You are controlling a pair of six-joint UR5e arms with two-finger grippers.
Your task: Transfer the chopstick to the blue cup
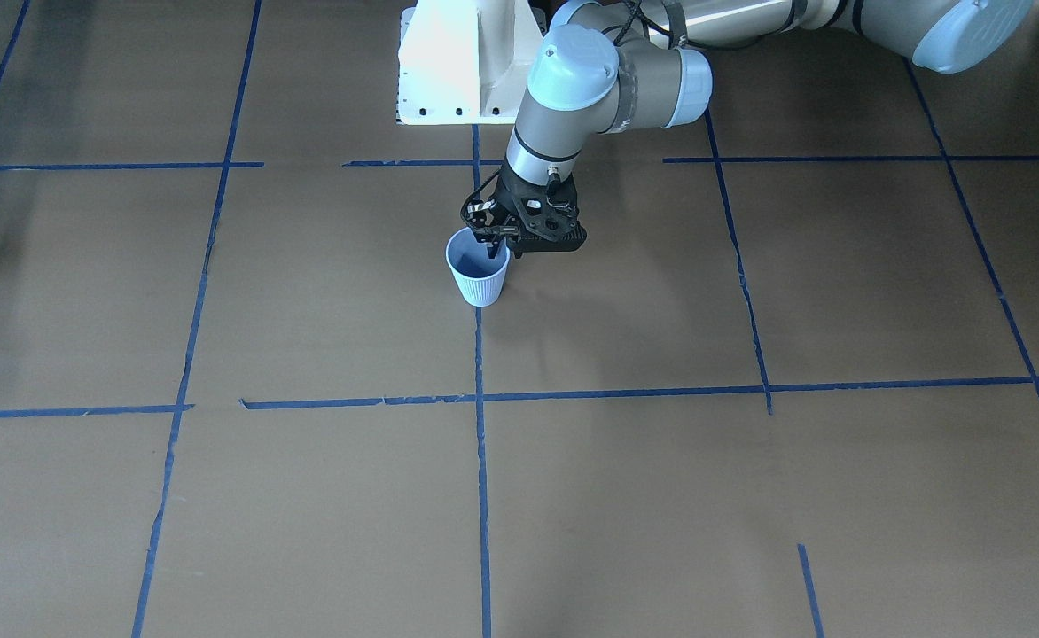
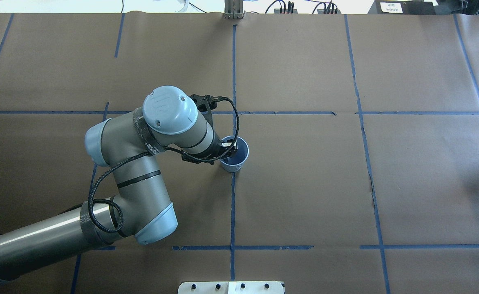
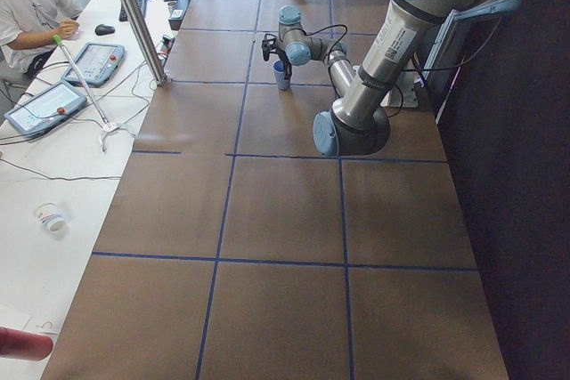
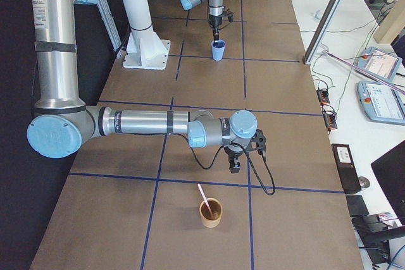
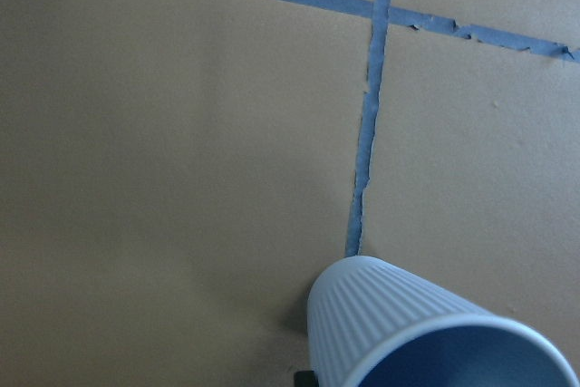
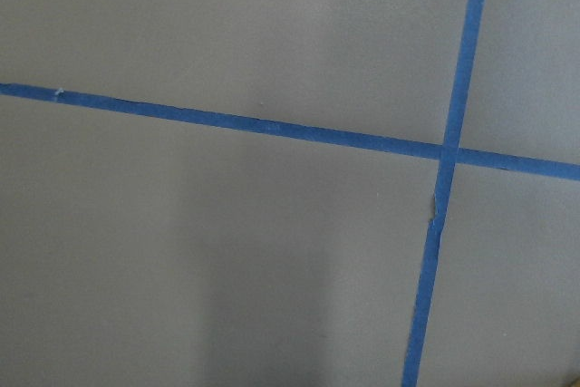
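The blue cup (image 1: 479, 282) stands upright on the brown table on a blue tape line; it also shows in the overhead view (image 2: 240, 158) and the left wrist view (image 5: 399, 333). My left gripper (image 1: 490, 237) comes down on the cup's rim on the robot's side, one finger inside and one outside, and is opening at the rim. A pink chopstick (image 4: 202, 193) leans in a brown cup (image 4: 211, 213) at the table's right end. My right gripper (image 4: 234, 167) hangs just above the table a short way from that cup; I cannot tell whether it is open or shut.
Blue tape lines (image 1: 480, 399) divide the brown table. The white robot base (image 1: 457, 62) stands at the table's edge. An operator (image 3: 27, 2) sits at a side table with tablets and cables. A small paper cup (image 3: 52, 216) lies there.
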